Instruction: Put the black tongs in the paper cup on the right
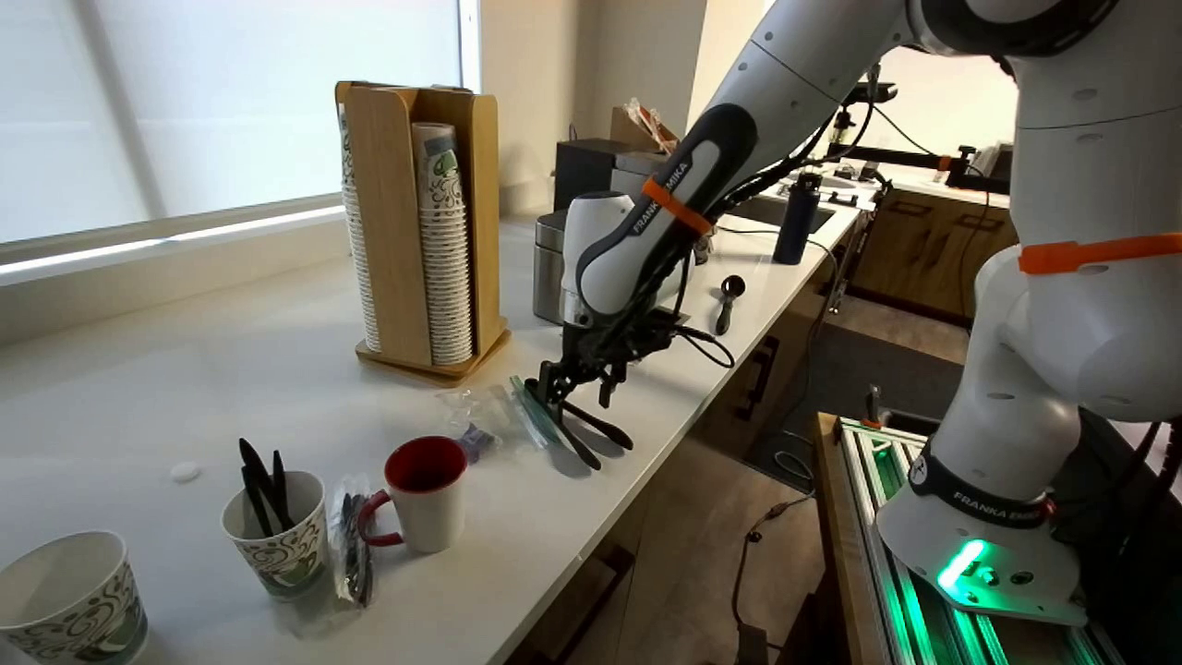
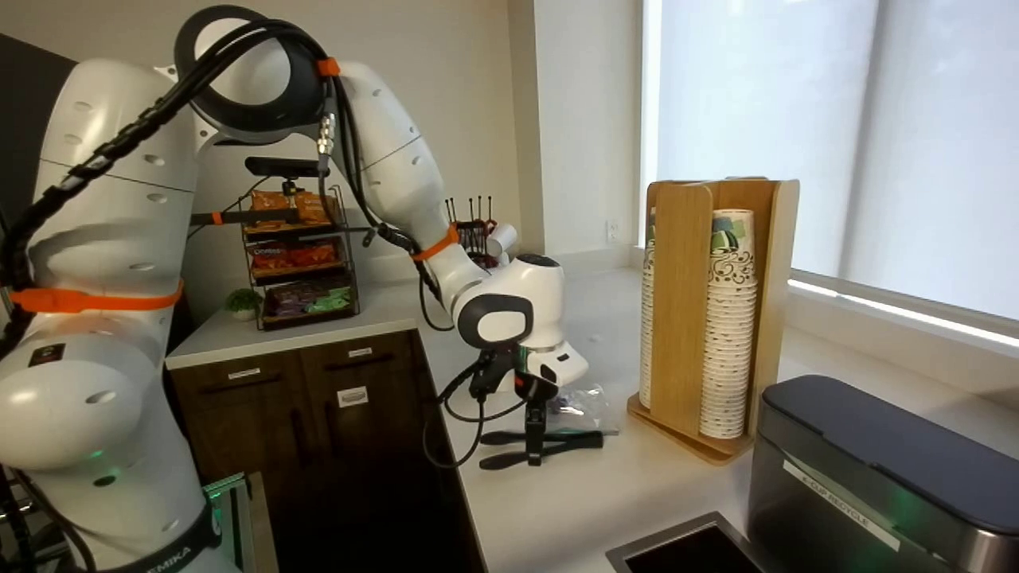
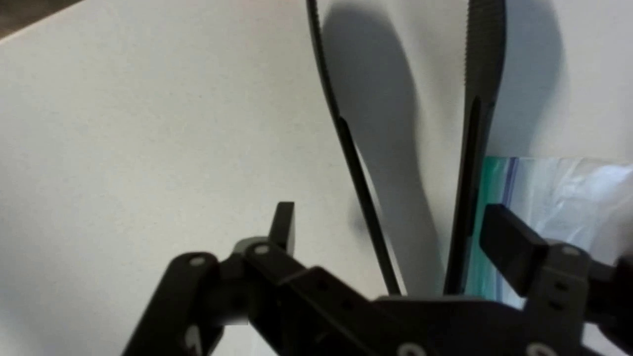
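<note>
1. In an exterior view, a wider cup is standing at the far left, well apart from the pincer.
2. The paper cup is standing next, also well left of the pincer, with black cutlery sticking up out of it.
3. A clear packet is lying between that cup and a mug, which is standing closer to the pincer.
4. A cup rack is standing left of the pincer, too.
5. A plastic bag is lying just beside the pincer.
6. The tongs are lying on the counter right under the pincer, whose jaws are standing wide apart. In the wrist view both arms of the tongs are running between the fingers; whether either finger is touching them is unclear.
7. Right of the pincer, a scoop is lying and a bottle is standing farther off.
</note>
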`<state>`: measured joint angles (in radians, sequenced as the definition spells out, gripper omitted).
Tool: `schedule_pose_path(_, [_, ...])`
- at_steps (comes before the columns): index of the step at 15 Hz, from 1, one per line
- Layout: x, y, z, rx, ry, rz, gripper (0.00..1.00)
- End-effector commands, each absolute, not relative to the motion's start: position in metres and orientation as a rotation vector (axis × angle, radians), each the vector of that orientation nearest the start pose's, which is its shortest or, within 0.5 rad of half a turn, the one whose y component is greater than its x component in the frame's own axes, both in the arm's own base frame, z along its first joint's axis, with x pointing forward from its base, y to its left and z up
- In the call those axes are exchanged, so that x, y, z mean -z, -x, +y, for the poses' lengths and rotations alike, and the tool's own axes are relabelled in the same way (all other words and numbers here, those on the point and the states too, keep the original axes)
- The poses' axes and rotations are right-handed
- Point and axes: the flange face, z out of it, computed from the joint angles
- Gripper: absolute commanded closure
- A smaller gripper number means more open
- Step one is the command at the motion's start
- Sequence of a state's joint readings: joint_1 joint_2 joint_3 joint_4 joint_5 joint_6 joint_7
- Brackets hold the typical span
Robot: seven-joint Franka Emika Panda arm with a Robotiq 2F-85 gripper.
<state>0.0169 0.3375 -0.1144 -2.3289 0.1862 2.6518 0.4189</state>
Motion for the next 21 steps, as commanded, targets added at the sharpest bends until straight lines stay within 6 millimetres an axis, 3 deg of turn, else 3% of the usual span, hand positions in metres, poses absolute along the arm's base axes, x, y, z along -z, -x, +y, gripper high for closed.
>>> schedule_pose_path(1, [-0.188,-0.517,-0.055,0.029,2.932,0.987,0.35])
schedule_pose_path(3, [-0.189,-0.519,-0.053,0.053,2.932,0.972,0.51])
schedule_pose_path(4, [-0.189,-0.521,-0.051,0.057,2.932,0.967,0.52])
schedule_pose_path(5, [-0.19,-0.522,-0.05,0.066,2.932,0.961,0.64])
schedule_pose_path(7, [-0.189,-0.524,-0.048,0.066,2.932,0.955,0.73])
schedule_pose_path(9, [-0.187,-0.525,-0.047,0.058,2.934,0.952,0.68])
schedule_pose_path(10, [-0.186,-0.525,-0.047,0.053,2.935,0.952,0.83])
schedule_pose_path(11, [-0.185,-0.525,-0.046,0.05,2.938,0.95,0.91])
schedule_pose_path(12, [-0.184,-0.524,-0.046,0.047,2.942,0.947,0.93])
schedule_pose_path(13, [-0.184,-0.522,-0.045,0.045,2.944,0.946,0.53])
schedule_pose_path(15, [-0.186,-0.519,-0.045,0.048,2.943,0.945,0.58])
schedule_pose_path(21, [-0.194,-0.515,-0.043,0.105,2.938,0.918,0.14])
